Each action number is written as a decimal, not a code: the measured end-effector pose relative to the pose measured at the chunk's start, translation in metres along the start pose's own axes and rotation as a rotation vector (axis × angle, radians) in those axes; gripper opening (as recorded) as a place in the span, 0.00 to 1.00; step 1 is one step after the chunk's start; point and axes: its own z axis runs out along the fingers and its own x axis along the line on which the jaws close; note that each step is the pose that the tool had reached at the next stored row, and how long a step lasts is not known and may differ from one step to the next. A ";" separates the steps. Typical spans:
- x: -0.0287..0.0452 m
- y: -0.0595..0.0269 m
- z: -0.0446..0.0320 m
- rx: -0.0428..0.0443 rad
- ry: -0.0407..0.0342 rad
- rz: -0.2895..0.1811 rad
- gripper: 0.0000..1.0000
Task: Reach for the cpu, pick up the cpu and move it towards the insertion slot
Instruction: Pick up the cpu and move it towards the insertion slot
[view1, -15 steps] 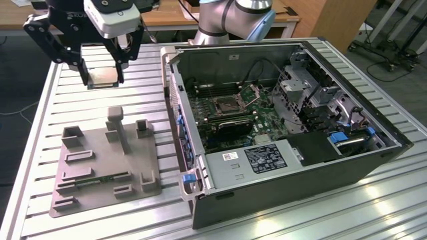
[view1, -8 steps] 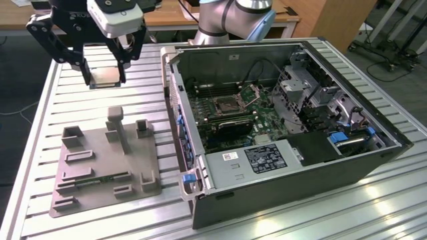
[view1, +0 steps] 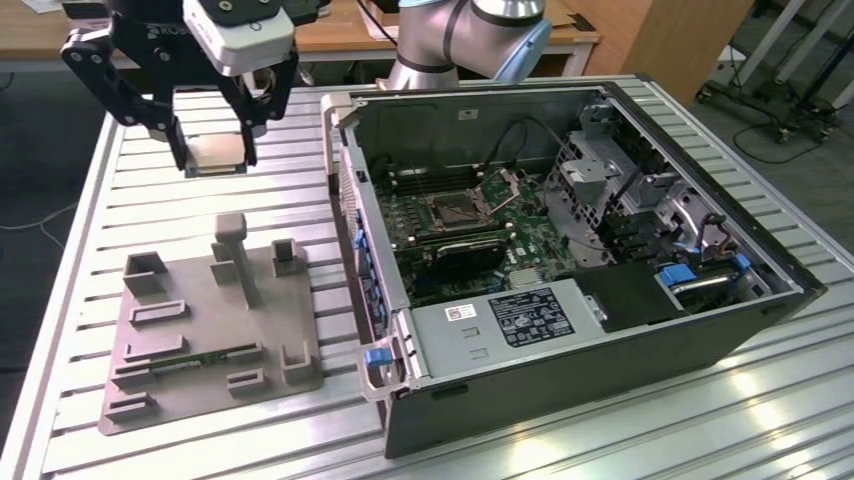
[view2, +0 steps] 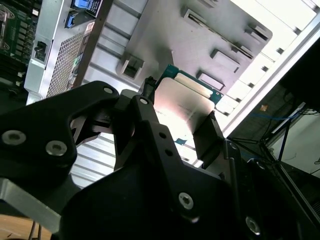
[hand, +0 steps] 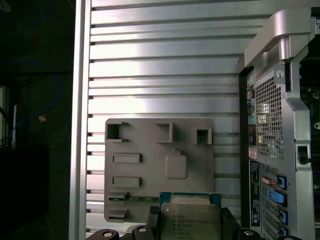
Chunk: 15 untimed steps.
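The black two-fingered gripper (view1: 218, 150) hangs above the ribbed aluminium table (view1: 174, 225), its jaws closed on the cpu (hand: 190, 220), a small flat square chip with a shiny silver-grey metal top and a thin teal-green edge. In both wrist views the chip sits clamped between the dark fingers (view2: 207, 135), held by opposite edges; its metal lid (view2: 180, 102) catches bright light, and a pale strip runs along the edge farthest from the gripper body. Below the jaws lies the grey moulded plastic fixture tray (view1: 200, 320) with raised blocks and pockets. To the exterior view's right of the jaws, well apart, stands the open dark computer case (view1: 574, 260); inside it is the insertion slot (view1: 451, 210), a square silvery-framed socket with its hinged plate (view1: 505, 186) raised, ringed by green circuit board.
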 end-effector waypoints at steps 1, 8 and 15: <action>-0.0005 0.0000 0.0000 0.0000 0.0000 0.000 0.55; -0.0044 0.0001 -0.0001 0.0000 0.0001 0.000 0.55; -0.0083 0.0002 -0.0002 0.0000 0.0001 0.000 0.55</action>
